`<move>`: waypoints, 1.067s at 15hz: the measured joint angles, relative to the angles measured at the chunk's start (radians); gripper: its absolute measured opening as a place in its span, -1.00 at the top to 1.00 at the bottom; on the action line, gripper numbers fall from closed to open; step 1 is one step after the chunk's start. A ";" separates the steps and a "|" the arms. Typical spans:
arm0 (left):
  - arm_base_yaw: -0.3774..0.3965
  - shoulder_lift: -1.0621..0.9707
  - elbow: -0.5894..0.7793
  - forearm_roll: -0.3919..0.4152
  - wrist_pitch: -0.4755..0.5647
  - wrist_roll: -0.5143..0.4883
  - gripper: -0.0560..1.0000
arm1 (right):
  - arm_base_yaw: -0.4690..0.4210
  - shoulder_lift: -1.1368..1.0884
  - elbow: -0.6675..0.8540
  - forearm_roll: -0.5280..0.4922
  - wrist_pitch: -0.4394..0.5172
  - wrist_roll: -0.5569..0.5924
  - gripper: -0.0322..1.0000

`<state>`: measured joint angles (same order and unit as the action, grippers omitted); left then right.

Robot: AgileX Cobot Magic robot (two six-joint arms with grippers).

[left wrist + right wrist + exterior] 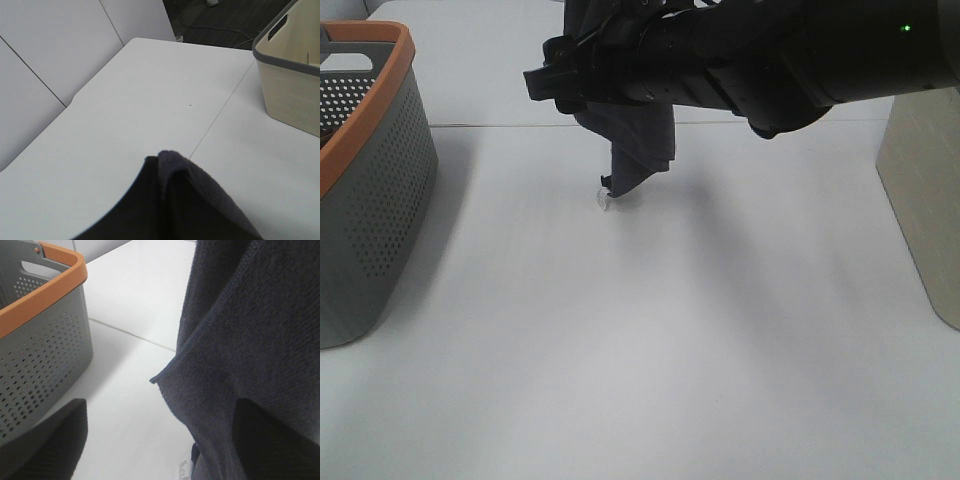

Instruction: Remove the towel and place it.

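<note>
The dark charcoal towel (pixel 638 150) hangs bunched in the air over the far middle of the white table (pixel 650 340). Its lowest corner, with a small white tag (pixel 607 203), is just above or touching the surface. My left gripper (pixel 159 172) is shut on the towel's top fold (pixel 200 190); in the exterior view it is out of sight above the top edge. My right gripper (pixel 552 85) reaches across the middle. In the right wrist view its fingers stand wide apart (pixel 160 450) with the towel (pixel 250 340) hanging close beside them.
A grey perforated basket with an orange rim (pixel 370 200) stands at the left edge, also in the right wrist view (pixel 40 340). A cream basket with a grey rim (pixel 925 200) stands at the right edge, also in the left wrist view (pixel 290 90).
</note>
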<state>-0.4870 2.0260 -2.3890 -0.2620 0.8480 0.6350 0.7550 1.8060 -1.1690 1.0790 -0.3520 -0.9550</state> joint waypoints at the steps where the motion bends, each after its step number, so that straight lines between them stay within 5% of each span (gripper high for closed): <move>1: 0.000 0.000 0.000 0.000 0.000 0.000 0.89 | 0.000 0.018 -0.014 -0.006 -0.011 0.003 -0.43; 5: 0.000 0.000 0.000 0.000 0.000 0.000 0.89 | 0.000 0.084 -0.076 -0.010 0.009 0.105 -0.43; 16: 0.000 0.000 0.000 -0.005 0.000 -0.041 0.89 | 0.000 0.181 -0.115 0.118 -0.221 0.128 -0.43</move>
<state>-0.4870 2.0260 -2.3890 -0.2670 0.8480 0.5940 0.7550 1.9870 -1.2840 1.1970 -0.5730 -0.8270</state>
